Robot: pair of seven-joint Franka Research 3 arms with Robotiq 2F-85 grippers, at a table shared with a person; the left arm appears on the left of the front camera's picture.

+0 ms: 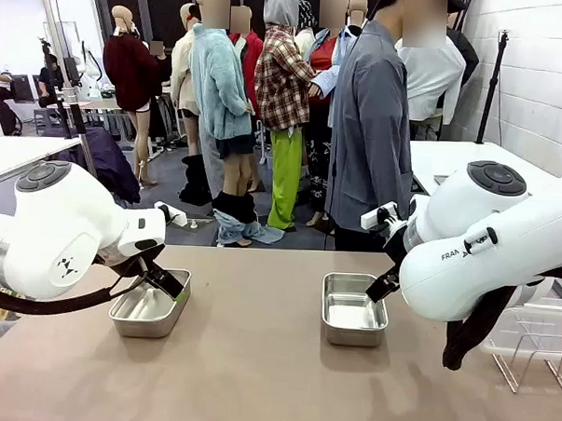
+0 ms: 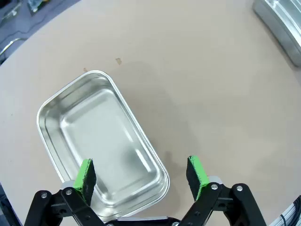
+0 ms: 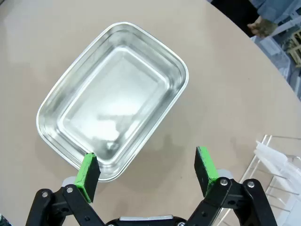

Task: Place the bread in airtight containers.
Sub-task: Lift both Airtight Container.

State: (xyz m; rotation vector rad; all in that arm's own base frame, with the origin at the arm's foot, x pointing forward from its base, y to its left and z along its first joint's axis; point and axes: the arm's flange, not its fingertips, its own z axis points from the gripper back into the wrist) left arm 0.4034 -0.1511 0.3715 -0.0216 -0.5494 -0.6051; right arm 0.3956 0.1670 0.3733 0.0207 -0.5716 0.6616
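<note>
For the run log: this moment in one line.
left gripper: open over edge of empty left tin | right gripper: open over edge of empty right tin

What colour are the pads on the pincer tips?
Bright green pads, clearest in the left wrist view.

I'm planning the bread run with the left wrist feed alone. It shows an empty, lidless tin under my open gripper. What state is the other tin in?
Observer: The right tin is also empty and has no lid on it.
Operator: Where is the other gripper?
Observer: The right gripper is open and hangs above that tin's right-hand rim.
Operator: Is anyone close by?
Observer: A person in a grey shirt stands at the far side, straight behind the right tin.
</note>
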